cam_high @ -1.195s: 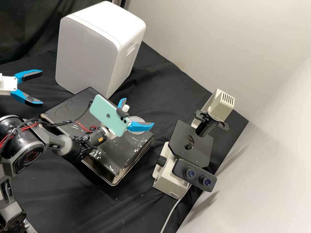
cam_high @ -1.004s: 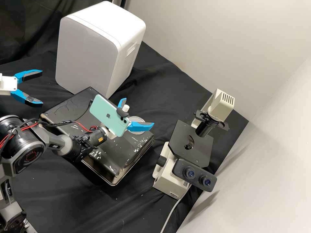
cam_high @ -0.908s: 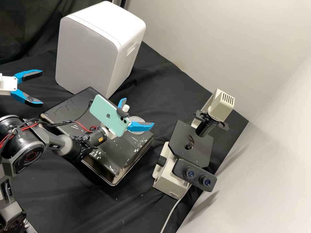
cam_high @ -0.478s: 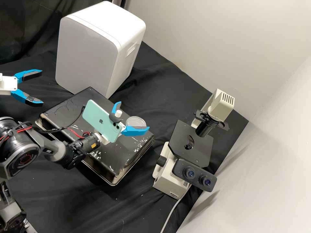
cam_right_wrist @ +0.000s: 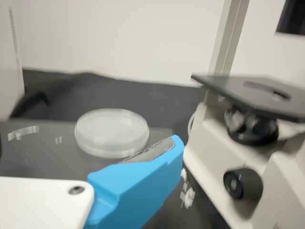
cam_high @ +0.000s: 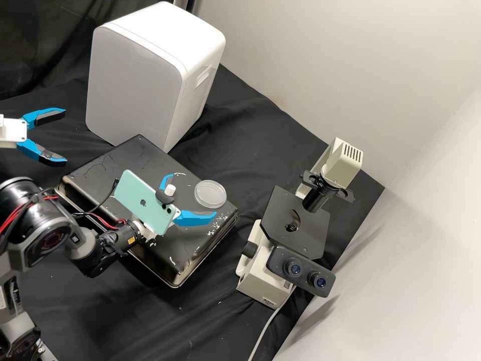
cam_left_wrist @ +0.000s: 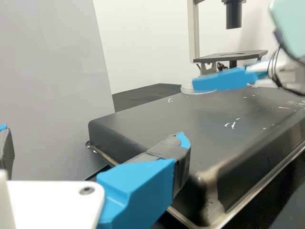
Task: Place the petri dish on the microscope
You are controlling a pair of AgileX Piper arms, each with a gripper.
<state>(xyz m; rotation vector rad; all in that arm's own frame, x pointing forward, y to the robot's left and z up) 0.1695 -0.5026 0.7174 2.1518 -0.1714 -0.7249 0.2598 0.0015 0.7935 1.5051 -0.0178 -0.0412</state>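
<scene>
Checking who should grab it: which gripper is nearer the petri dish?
Right. The right gripper sits open beside the petri dish over the black tray; the left gripper hangs far off, past the tray's opposite end.

Soft, even light from above, we see: the white box (cam_high: 150, 70) glows on top, the black tray (cam_high: 210, 245) glints along its rim, the microscope (cam_high: 295, 225) casts a faint shadow on the side wall (cam_high: 401, 250), the worktop (cam_high: 250, 135) lies dim.

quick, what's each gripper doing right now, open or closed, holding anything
left gripper: open, holding nothing
right gripper: open, holding nothing; the petri dish sits ungripped on the black tray
</scene>
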